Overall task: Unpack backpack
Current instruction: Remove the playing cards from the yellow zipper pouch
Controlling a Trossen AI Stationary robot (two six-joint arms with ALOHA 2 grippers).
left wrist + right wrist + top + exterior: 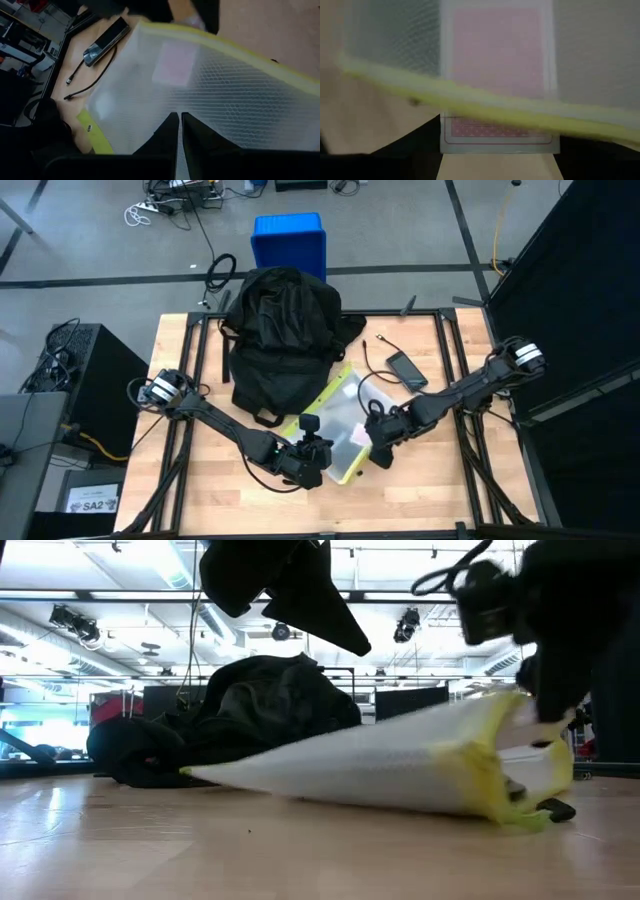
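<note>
Backpack (278, 335) is lying slumped at the far middle of the wooden table (420, 490), black fabric rumpled, straps trailing toward the near side; in the low view it is sitting as a dark heap (250, 710) behind everything else. Just in front of it, a translucent mesh pouch with a yellow-green edge (340, 425) is lying partly lifted, one end tilted up off the table (400, 765). Left gripper (305, 465) is sitting at the pouch's near edge with its fingers (167, 132) pressed together, empty and clear of the mesh, which is showing above and around them in the left wrist view. Right gripper (380, 442) is standing at the pouch's right edge, jaws spread fairly wide around a pink-backed card box (497, 100), part of it sticking out past the yellow rim and the rest showing through the mesh. The jaws are gripping the box. Beyond the pouch on the right, a dark flat device (407, 369) is resting on the wood with a thin black cable (372, 365) beside it. A blue plastic bin (288, 240) is standing on the floor past the table's far edge.
</note>
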